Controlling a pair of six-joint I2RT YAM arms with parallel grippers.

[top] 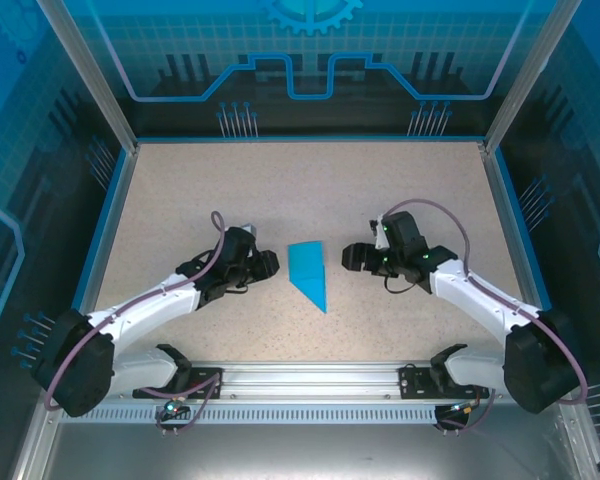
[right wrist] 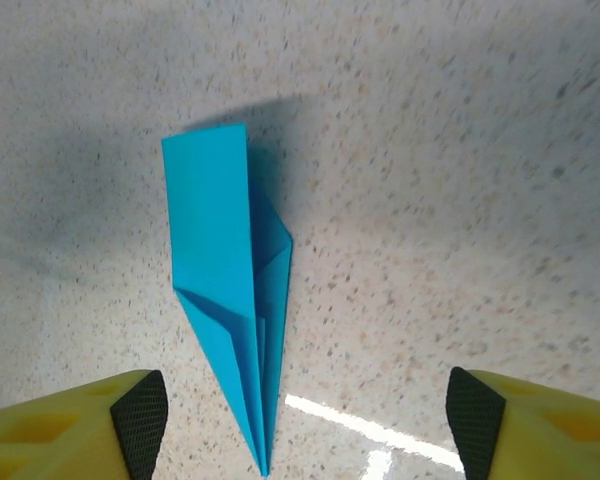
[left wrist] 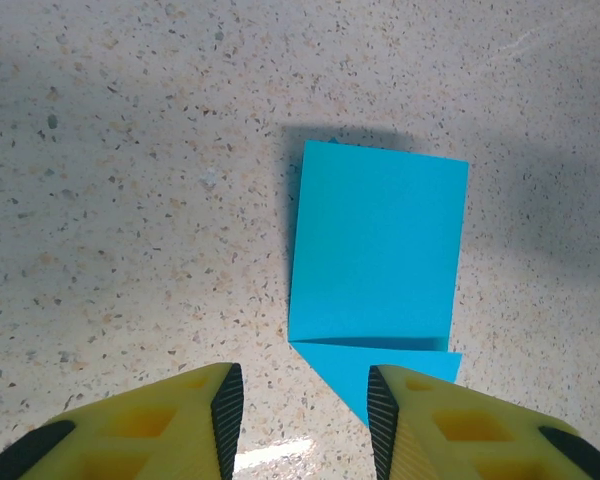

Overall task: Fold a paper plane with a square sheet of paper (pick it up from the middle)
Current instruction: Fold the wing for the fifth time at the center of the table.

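The cyan-blue paper, folded into a slim dart-shaped paper plane (top: 308,272), lies flat on the speckled table between my two grippers, its point toward the near edge. My left gripper (top: 271,265) sits just left of it, open. In the left wrist view the paper plane (left wrist: 375,250) lies ahead of the left gripper (left wrist: 305,420), its corner beside the right finger (left wrist: 380,410). My right gripper (top: 348,257) sits just right of it, jaws wide apart. Under the right gripper (right wrist: 305,425), the paper plane (right wrist: 215,240) shows layered creases, with its tip between the fingers and untouched.
The speckled table (top: 300,190) is bounded by a blue rim (top: 100,235) and transparent enclosure walls. An aluminium rail (top: 310,375) carrying both arm bases runs along the near edge.
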